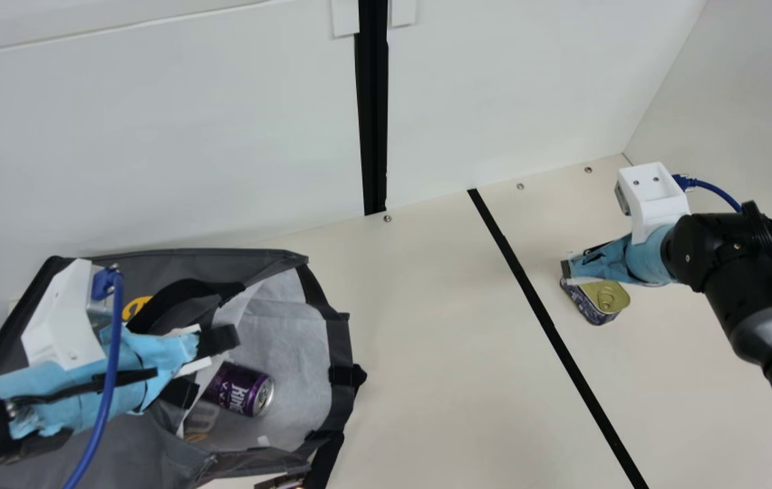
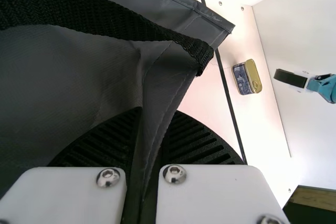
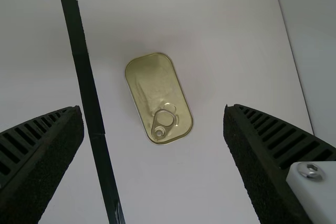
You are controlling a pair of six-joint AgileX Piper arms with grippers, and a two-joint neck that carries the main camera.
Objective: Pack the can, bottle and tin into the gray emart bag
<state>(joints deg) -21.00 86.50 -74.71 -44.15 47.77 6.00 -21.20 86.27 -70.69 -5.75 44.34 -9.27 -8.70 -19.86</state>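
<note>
My left gripper is at the gray bag in the main view; in the left wrist view the left gripper is shut on a fold of the bag's gray fabric. A purple can lies on its side inside the bag's mouth. Part of a clear item, perhaps the bottle, shows beside it. My right gripper is above the tin, partly covering it. From the right wrist, the tin lies flat, ring-pull lid up, below the open right gripper, untouched by its fingers.
A black strip runs across the cream table between bag and tin. White panels stand behind and at the right. The bag's black strap arches near the left gripper.
</note>
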